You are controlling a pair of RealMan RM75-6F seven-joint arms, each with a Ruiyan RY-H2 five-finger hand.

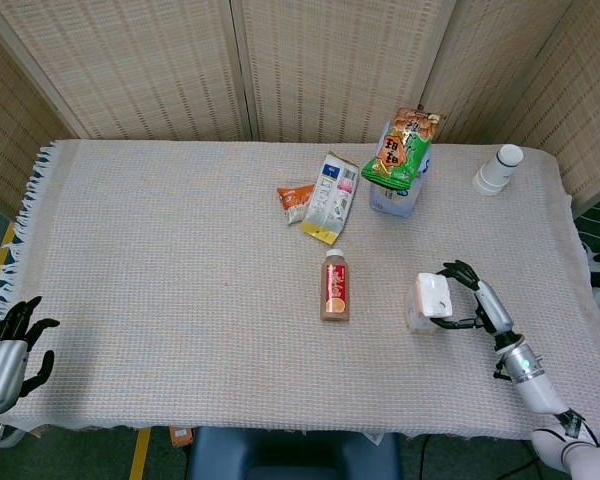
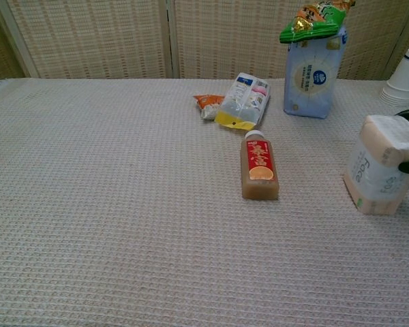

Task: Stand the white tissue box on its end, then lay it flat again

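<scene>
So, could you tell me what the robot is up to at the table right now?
The right hand grips the tissue box, which stands on end near the table's right side, leaning slightly. The left hand hangs off the near left corner, fingers apart, holding nothing. A juice bottle lies flat to the left of the box, untouched.

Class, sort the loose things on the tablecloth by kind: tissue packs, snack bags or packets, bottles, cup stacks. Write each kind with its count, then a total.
Tissue packs: 2, white tissue box, blue tissue pack
Snack bags or packets: 3, green bag, white packet, orange packet
Bottles: 1, bottle
Cup stacks: 1, cups
Total: 7
</scene>
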